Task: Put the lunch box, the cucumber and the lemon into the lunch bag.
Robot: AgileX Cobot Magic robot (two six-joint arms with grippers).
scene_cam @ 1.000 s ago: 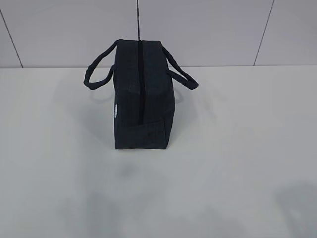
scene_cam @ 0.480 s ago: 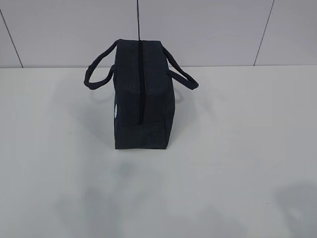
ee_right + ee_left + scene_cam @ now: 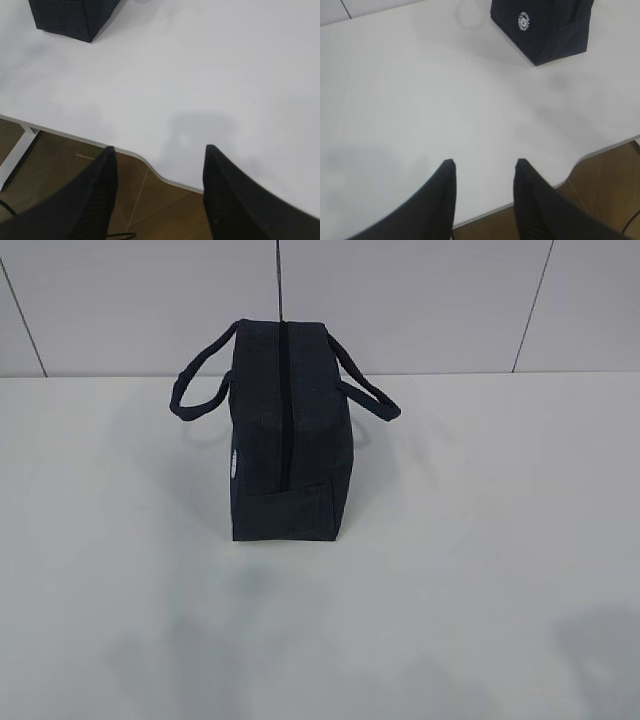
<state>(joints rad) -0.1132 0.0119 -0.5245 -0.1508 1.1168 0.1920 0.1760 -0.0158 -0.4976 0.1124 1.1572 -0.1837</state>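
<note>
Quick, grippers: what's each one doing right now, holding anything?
Left gripper: open, holding nothing, over the table's near edge.
Right gripper: open wider, holding nothing, also at the table edge.

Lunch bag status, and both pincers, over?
Left pincer open, empty. Right pincer open, empty. Lunch bag upright on table, zipper looks shut. No lunch box, cucumber or lemon in view.

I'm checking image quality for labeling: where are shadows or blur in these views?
Exterior view: soft grey shadows on the table near the front edge; the lunch bag is dark, with little fabric detail. Left wrist view: fingers blurred, logo sharp. Right wrist view: faint shadow on the table, fingers soft.
</note>
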